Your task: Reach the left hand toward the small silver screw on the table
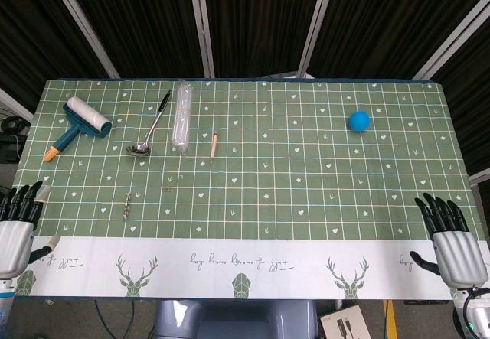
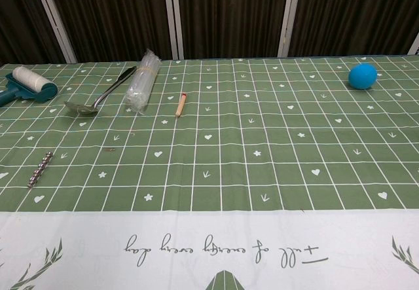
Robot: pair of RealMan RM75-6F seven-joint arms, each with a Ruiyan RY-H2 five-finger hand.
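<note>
The silver screw (image 1: 127, 203) lies on the green checked cloth at the near left, long and threaded; the chest view shows the screw (image 2: 40, 168) near its left edge. My left hand (image 1: 17, 228) hangs at the table's near-left corner, left of the screw and well apart from it, fingers spread and holding nothing. At the near-right corner my right hand (image 1: 452, 239) is also spread and empty. Neither hand appears in the chest view.
A lint roller (image 1: 79, 125), a metal ladle (image 1: 149, 128), a clear plastic bundle (image 1: 181, 115) and a small wooden stick (image 1: 214, 145) lie at the back left. A blue ball (image 1: 359, 120) sits at the back right. A tiny dark pin (image 1: 168, 190) lies right of the screw.
</note>
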